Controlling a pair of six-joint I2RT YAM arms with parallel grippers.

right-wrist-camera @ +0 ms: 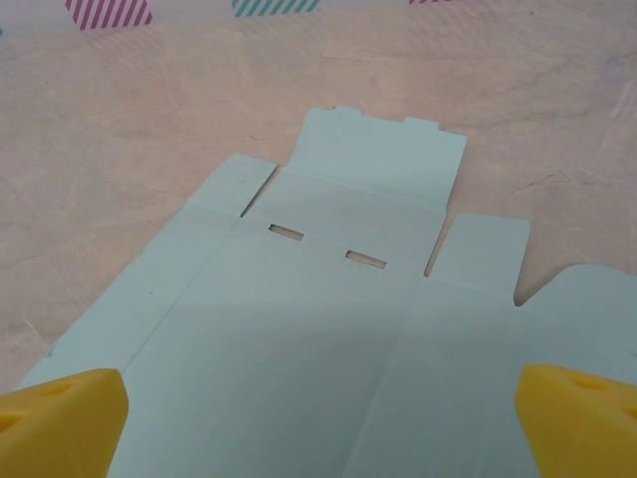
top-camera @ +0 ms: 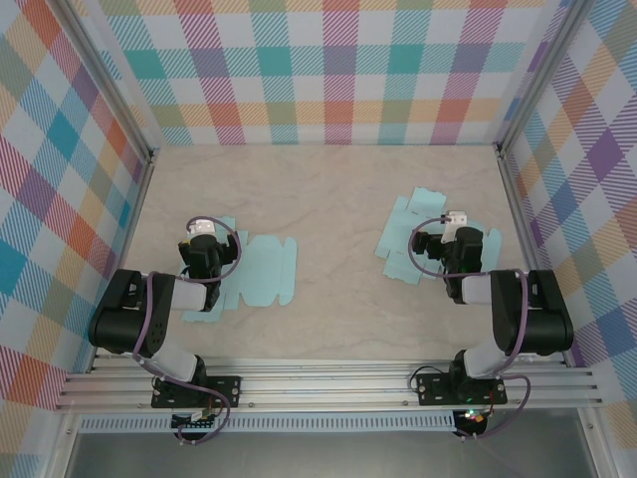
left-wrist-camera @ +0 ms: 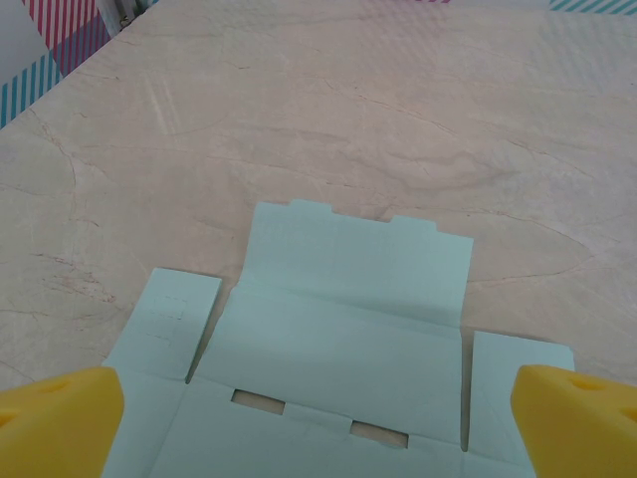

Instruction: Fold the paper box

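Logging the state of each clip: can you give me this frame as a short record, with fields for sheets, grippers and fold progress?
left sheet: pale blue box blank, flat on table, unfolded
right sheet: same kind, flat, unfolded
left gripper: open, over left sheet
right gripper: open, over right sheet
folds made: none visible

Paper box blanks: 2, flat, light blue. Left blank (top-camera: 261, 271) on left of table (top-camera: 338, 189), right blank (top-camera: 400, 239) on right.
Slots (right-wrist-camera: 287, 232): 2 per blank.
Arms: 2, left arm (top-camera: 129, 319) and right arm (top-camera: 528, 314).
Grippers: 2, left gripper (top-camera: 202, 227) and right gripper (top-camera: 457, 217).
Yellow fingertips (left-wrist-camera: 60, 423): 2 per gripper.
Table: 1.
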